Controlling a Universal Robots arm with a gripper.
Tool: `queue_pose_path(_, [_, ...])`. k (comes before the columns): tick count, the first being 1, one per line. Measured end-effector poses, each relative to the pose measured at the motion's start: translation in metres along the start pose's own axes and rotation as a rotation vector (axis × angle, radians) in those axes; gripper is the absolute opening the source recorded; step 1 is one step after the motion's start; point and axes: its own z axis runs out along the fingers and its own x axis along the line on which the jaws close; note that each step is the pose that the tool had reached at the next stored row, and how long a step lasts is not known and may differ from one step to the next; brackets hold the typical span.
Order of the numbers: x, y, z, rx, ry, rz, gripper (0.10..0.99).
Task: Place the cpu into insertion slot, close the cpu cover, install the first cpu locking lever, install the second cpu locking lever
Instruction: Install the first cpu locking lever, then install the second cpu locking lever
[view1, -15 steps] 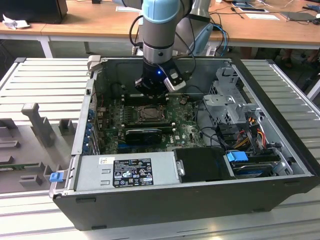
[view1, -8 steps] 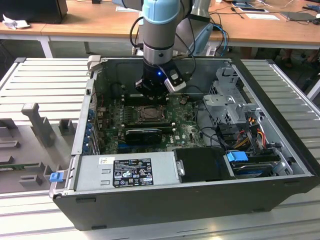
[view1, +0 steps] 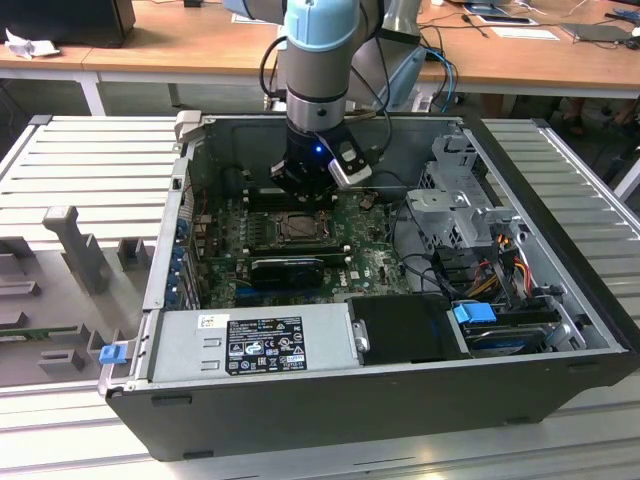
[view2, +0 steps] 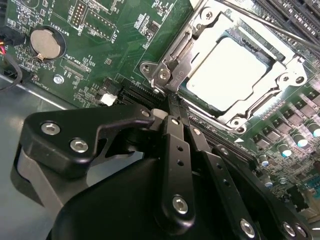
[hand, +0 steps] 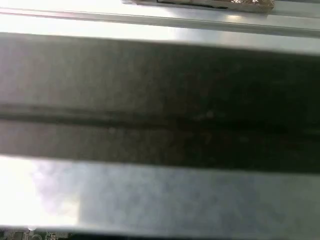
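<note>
Lighting's pretty even in the exterior view, soft room light from overhead, no hard shadows, though the inside of the computer case (view1: 400, 250) goes dim right under the gripper (view1: 303, 190). In the second wrist view the cpu (view2: 231, 75) just ahead of the fingertips is blown out almost white, with glare along the cpu cover (view2: 280, 85) too. The fingers (view2: 177, 150) up close stay reasonably crisp. The first wrist view is badly blurred: 2 washed-out bright bands around a dark, smeared one.
</note>
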Motion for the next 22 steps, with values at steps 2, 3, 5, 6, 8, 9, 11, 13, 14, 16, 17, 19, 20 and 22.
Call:
queue_pose_path(2, [-0.0002, 0.0003, -0.0027, 0.0, -0.0003, 0.0, 0.106])
queue_pose_path(3, [-0.0002, 0.0005, -0.005, 0.0, 0.0002, 0.0, 0.106])
queue_pose_path(5, [-0.0003, 0.0011, -0.011, 0.0, 0.0002, 0.0, 0.106])
queue_pose_path(6, [-0.0004, 0.0015, -0.0143, 0.0, 0.0002, 0.0, 0.106])
queue_pose_path(8, [-0.0005, 0.0016, -0.0156, 0.0, 0.0001, 0.0, 0.106])
queue_pose_path(9, [-0.0005, 0.001, -0.0158, 0.0, 0.0002, 0.0, 0.106])
queue_pose_path(11, [-0.0005, -0.0008, -0.016, 0.0, 0.0003, 0.0, 0.106])
queue_pose_path(13, [-0.0005, -0.0023, -0.0162, 0.0, 0.0003, 0.0, 0.106])
queue_pose_path(14, [-0.0005, -0.0028, -0.0162, 0.0, 0.0003, 0.0, 0.106])
queue_pose_path(16, [-0.0005, -0.0038, -0.0163, 0.0, 0.0003, 0.0, 0.106])
queue_pose_path(17, [-0.0005, -0.0043, -0.0164, 0.0, 0.0003, 0.0, 0.106])
queue_pose_path(19, [-0.0004, -0.005, -0.0164, 0.0, 0.0002, 0.0, 0.106])
queue_pose_path(20, [-0.0004, -0.0055, -0.0165, 0.0, 0.0003, 0.0, 0.106])
queue_pose_path(22, [-0.0004, -0.0064, -0.0166, 0.0, 0.0003, 0.0, 0.106])
